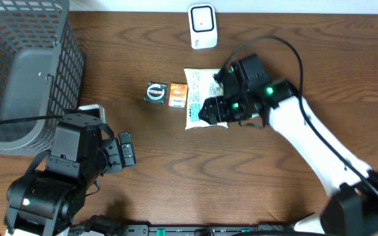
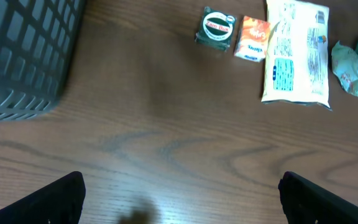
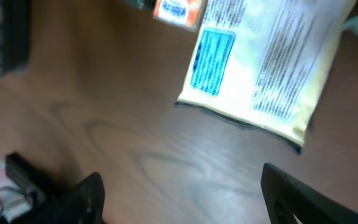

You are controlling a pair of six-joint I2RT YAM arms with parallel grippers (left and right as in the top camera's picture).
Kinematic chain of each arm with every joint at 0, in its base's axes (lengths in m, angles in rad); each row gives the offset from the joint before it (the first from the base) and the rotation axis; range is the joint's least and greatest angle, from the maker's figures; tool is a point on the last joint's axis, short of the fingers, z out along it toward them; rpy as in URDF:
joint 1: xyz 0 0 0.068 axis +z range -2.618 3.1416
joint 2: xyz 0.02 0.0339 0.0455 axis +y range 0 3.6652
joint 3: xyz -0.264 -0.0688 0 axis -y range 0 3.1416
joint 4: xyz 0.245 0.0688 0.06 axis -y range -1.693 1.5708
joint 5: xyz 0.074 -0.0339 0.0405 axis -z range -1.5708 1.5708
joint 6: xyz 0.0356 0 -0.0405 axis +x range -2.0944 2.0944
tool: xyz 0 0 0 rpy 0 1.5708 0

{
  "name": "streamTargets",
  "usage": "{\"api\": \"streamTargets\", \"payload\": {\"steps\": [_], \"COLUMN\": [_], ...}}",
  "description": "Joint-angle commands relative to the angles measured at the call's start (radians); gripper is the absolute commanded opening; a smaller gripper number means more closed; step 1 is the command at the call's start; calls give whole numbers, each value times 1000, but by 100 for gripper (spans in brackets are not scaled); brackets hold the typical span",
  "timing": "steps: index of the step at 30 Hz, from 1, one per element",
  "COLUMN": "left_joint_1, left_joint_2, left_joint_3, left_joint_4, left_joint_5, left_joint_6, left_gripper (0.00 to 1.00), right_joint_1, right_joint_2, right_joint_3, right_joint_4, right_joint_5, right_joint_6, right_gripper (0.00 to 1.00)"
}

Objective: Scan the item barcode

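My right gripper hangs over the near end of the white pouch. The pouch lies flat about in the middle of the worktop, a little toward the far edge. In the right wrist view the jaws are apart and only bare wood shows between them. The pouch is just beyond the fingertips, so nothing is gripped. I judge the pouch to be the item to scan, because this arm is placed over it. The white scanner stands at the far edge, straight behind the pouch, so the way to it is short.

The pouch lies with its small print and a blue panel upward. This side probably has the barcode, but the view is too blurred for me to find it.

A green tin and an orange packet sit side by side, just to the left of the pouch. A grasp from the pouch's free near end therefore seems safer.

My left gripper is over the near left part of the worktop, with its jaws wide open and empty. I think it is parked there to leave the right arm room. The grey basket fills the far left corner.
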Motion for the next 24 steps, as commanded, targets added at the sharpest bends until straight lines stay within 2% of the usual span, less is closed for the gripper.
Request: {"api": "streamTargets", "payload": {"steps": [1,7,10,12,14,16,19,22,24], "left_joint_1": [2,2,2,2,2,2,2,2,2], "left_joint_2": [-2,-2,-2,-2,-2,-2,-2,-2,-2], "left_joint_3": [-1,-1,-1,-1,-1,-1,-1,-1,-1], "left_joint_4": [0,0,0,0,0,0,0,0,0], "left_joint_5": [-1,-1,-1,-1,-1,-1,-1,-1,-1], "left_joint_6": [2,2,2,2,2,2,2,2,2], "left_gripper": [98,98,98,98,98,98,98,97,98], "right_joint_1": [-27,-83,-148,-202,-246,-278,-288,-286,-286], "right_joint_2": [71,136,147,157,167,178,192,212,237], "right_joint_3": [143,199,199,199,199,197,180,168,167], "right_joint_4": [-68,-107,-100,-84,-74,-76,-77,-69,-59], "right_joint_5": [53,256,264,229,182,102,94,119,120], "right_joint_6": [-69,-60,-32,-32,-46,-134,-211,-220,-215], "right_gripper": [79,97,97,96,84,76,76,77,74]}}
